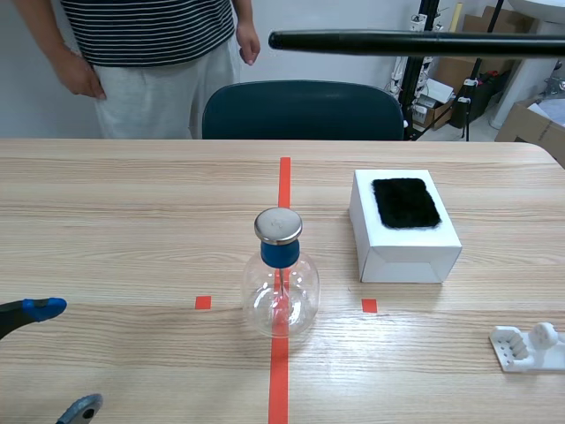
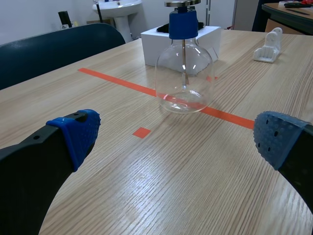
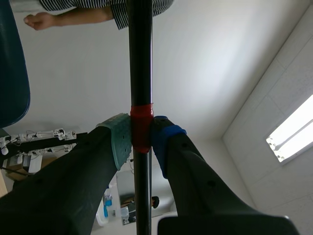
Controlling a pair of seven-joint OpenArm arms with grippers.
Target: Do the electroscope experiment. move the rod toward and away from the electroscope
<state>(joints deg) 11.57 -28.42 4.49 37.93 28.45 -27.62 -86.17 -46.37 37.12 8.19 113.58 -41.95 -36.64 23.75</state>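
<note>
Scene view: rod (image 1: 415, 41) runs level across the table (image 1: 132, 230), tip pointing left.

The electroscope (image 1: 281, 274), a clear flask with a blue neck and a metal cap, stands mid-worktop (image 1: 132, 221) on the red tape line. Just to its right sits a white box (image 1: 402, 243) topped by a black pad (image 1: 405, 202). The rod (image 1: 415, 41) hangs level above the far right edge. The left hand (image 1: 55, 360) lies at the near left corner, fingers apart.

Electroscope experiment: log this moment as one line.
right pincer: shut on long black rod, raised | left pincer: open, low over wooden table | clear glass flask electroscope, blue stopper, metal cap: upright on tape line, untouched
</note>
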